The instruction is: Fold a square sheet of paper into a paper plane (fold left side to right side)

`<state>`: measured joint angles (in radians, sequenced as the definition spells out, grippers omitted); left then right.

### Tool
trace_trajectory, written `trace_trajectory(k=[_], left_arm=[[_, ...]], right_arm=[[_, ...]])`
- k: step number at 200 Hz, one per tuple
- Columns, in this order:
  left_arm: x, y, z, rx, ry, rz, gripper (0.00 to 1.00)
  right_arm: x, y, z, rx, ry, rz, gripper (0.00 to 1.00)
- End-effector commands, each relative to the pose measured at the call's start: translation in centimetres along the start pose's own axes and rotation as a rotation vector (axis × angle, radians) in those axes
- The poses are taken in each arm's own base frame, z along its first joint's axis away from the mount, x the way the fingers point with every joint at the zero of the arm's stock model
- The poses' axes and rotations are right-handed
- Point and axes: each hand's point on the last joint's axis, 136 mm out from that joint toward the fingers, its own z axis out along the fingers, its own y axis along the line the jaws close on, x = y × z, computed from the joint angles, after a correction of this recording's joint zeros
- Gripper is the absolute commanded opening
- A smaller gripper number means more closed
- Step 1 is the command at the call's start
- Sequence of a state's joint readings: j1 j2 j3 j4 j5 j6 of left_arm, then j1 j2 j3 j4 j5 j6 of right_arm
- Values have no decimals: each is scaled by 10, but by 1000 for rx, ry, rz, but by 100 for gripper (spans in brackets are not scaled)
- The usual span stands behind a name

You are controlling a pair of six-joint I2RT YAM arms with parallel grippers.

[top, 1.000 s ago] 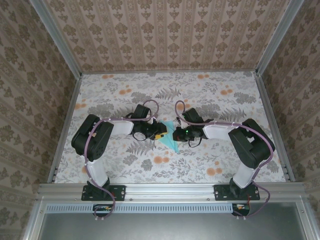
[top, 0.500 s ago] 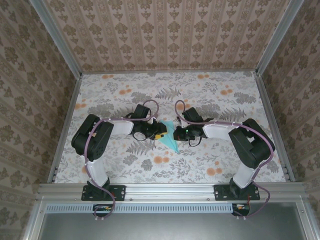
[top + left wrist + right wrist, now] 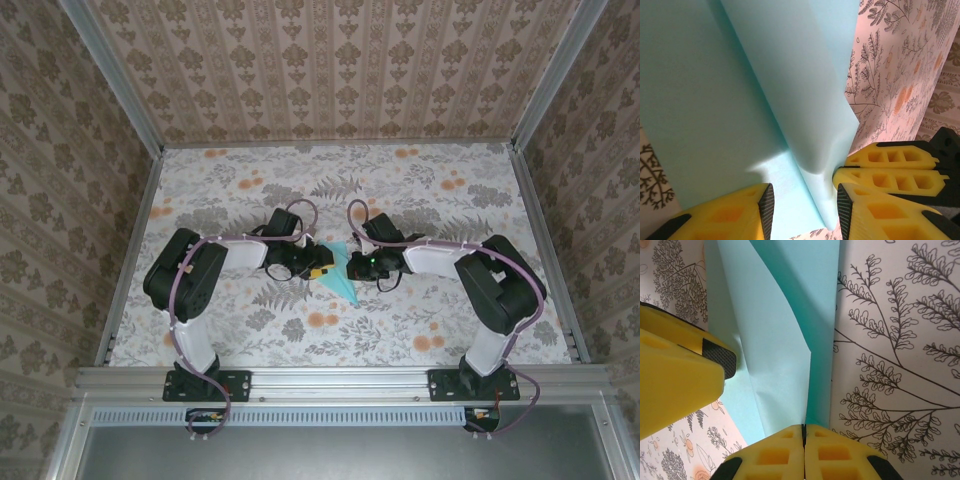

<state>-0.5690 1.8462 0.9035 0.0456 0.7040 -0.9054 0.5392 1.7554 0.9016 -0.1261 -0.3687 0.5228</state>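
Paper plane (image 3: 339,277) — edge apparently inside the closed right gripper (image 3: 804,429)

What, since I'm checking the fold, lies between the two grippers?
The folded turquoise paper lies between the left gripper and right gripper in the top view; the right wrist view shows that gripper shut on a raised flap.

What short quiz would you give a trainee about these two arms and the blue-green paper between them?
1. True or false: the right gripper stands wide open.
2. The thin, folded light-turquoise paper sheet lies on: A) bare wood B) a floral-patterned table C) a tray.
3. Fill in: the ___ gripper has its jaws spread apart, paper between them.
Key: 1 false, shut on the paper's raised flap; 2 B; 3 left gripper.
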Motion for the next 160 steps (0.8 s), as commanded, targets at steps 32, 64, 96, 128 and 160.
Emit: trace_trajectory(k=[32,64,96,128,160], left_arm=[[9,27,10,-84,34,-60,41],[9,27,10,-86,36,-60,41],[9,27,10,-88,35,-60,41],[10,28,9,-88,36,-61,41],[10,28,10,-88,36,-61,41]], right_arm=[[1,-12,4,53,21,2,7],[-1,-12,0,63,7,-4,8],[-2,-13,-2,74,4,-10,8],[-1,-14,-2,77,3,-7,8],[2,-17,1,86,22,-5,8]])
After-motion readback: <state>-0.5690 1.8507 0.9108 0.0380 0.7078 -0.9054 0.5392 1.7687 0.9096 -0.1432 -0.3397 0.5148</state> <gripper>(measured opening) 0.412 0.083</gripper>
